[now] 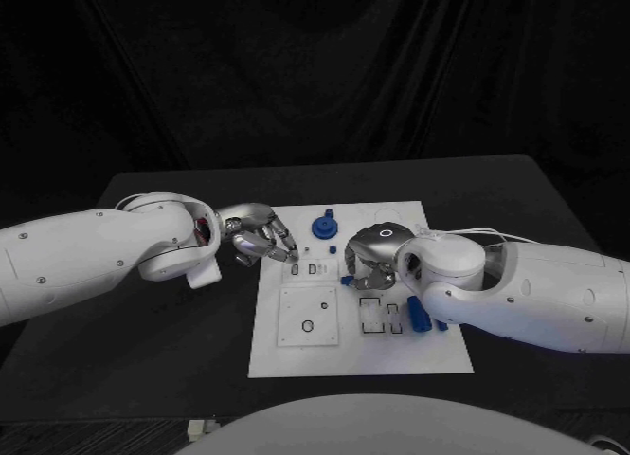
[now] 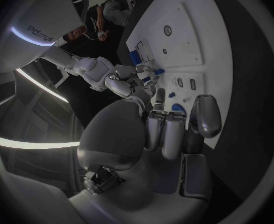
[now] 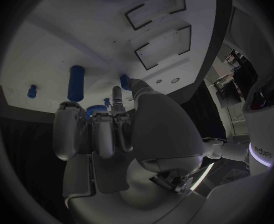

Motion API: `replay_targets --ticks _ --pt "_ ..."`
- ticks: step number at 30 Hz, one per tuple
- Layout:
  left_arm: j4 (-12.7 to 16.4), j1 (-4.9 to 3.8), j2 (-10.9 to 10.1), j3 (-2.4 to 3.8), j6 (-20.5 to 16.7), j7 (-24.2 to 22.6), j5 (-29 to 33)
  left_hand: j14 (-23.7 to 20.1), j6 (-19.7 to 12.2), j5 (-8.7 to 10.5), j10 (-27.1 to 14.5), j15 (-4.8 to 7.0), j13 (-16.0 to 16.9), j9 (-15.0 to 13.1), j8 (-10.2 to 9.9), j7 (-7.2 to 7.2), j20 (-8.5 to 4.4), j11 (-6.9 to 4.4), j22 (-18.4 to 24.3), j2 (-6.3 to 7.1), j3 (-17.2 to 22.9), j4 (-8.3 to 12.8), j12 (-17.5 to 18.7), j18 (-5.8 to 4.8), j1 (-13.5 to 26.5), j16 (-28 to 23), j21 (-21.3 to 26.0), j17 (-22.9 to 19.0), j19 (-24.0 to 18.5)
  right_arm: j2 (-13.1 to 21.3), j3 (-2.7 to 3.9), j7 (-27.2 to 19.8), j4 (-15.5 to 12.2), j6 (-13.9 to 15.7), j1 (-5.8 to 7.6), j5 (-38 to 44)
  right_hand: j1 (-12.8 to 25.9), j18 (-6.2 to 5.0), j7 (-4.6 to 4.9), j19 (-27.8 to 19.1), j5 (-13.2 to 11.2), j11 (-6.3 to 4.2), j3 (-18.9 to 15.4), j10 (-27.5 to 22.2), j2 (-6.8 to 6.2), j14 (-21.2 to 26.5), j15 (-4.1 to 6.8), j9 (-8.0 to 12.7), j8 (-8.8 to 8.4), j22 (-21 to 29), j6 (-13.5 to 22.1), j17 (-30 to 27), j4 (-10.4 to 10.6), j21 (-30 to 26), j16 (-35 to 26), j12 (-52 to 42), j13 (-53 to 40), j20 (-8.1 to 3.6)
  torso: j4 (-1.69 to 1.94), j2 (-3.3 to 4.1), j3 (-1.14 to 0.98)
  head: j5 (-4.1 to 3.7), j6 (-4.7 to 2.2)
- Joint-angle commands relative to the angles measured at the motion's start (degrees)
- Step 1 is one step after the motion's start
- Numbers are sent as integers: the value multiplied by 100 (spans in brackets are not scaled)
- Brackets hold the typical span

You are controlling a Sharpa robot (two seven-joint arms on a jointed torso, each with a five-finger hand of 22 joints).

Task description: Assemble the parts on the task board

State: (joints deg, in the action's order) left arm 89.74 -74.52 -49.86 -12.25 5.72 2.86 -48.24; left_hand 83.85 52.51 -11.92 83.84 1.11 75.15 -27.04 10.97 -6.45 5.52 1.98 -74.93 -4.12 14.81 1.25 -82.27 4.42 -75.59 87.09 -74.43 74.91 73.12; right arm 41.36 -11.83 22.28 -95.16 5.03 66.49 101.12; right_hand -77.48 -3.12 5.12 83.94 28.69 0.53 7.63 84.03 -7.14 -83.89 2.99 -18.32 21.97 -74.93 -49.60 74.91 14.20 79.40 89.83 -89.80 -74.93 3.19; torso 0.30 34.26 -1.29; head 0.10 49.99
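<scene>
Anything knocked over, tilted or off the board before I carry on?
Nothing looks damaged or spilled. The white board lies flat on the table. A long blue piece lies on its side by the board's right edge, not yet seated. The left robot hand and right robot hand hover over the board's upper part.

Dim scene, dark surroundings; wrist views bend strongly at their rims.

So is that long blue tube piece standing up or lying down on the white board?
Lying down. The long blue cylinder rests flat on the white task board, beside the rectangular slots, near the right hand.
</scene>
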Motion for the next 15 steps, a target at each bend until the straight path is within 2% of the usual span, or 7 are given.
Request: replay_targets --ticks 1,7,11,12,13,15 --pt "-5 17 13 5 56 -88 23 248 -23 -34 -31 -9 666 7 33 0 -12 -10 -38 -1 5 -31 16 67 -57 -19 38 1001 -38 -28 3 2 24 32 -35 70 -65 53 -11 92 47 22 49 597 0 -611 -15 -4 28 -1167 -59 1509 -32 -7 17 -20 -1507 33 -3 -4 0 12 1" --pt "-17 35 6 5 60 -88 23 237 -33 -37 -66 -10 617 12 39 -2 -11 -9 -38 2 3 -46 63 68 -75 -29 46 987 -43 -74 3 -110 77 261 -82 70 -232 46 -57 74 81 2 185 597 20 -611 28 -52 120 -1159 -307 1509 -245 -37 17 -20 -1507 1 -2 1 -3 32 1" --pt "-26 47 -5 5 60 -84 23 229 -38 -38 -78 -11 600 14 41 -4 -11 -8 -34 0 2 -54 80 70 -83 -35 54 976 -50 -79 3 -219 90 544 -97 70 -297 41 -112 60 184 -44 276 597 39 -611 73 -135 227 -1154 -500 1509 -397 -55 17 -20 -1507 -38 -1 2 -2 40 1" --pt "-29 50 -7 5 61 -83 23 229 -38 -38 -78 -11 600 14 41 -4 -11 -8 -34 0 2 -54 80 70 -83 -35 54 976 -50 -78 3 -243 89 601 -99 70 -326 42 -124 62 170 -53 309 597 42 -611 85 -153 247 -1156 -527 1509 -438 -50 17 -20 -1507 -49 -1 2 -1 42 1" --pt "-33 54 -11 5 62 -83 23 229 -38 -38 -78 -11 600 14 41 -4 -11 -8 -34 0 2 -54 80 70 -83 -35 54 976 -50 -77 3 -274 88 669 -101 70 -363 43 -137 61 57 -67 389 597 40 -611 101 -185 277 -1157 -566 1509 -496 -49 17 -20 -1507 -65 -1 1 -1 46 1" --pt "-39 62 -15 5 63 -84 23 229 -38 -38 -78 -11 600 14 41 -4 -11 -8 -34 0 2 -54 80 70 -83 -35 54 976 -50 -73 3 -317 81 767 -103 70 -372 44 -152 61 34 -81 466 597 34 -611 115 -227 319 -1158 -615 1509 -542 -47 17 -20 -1507 -80 1 0 0 50 1"
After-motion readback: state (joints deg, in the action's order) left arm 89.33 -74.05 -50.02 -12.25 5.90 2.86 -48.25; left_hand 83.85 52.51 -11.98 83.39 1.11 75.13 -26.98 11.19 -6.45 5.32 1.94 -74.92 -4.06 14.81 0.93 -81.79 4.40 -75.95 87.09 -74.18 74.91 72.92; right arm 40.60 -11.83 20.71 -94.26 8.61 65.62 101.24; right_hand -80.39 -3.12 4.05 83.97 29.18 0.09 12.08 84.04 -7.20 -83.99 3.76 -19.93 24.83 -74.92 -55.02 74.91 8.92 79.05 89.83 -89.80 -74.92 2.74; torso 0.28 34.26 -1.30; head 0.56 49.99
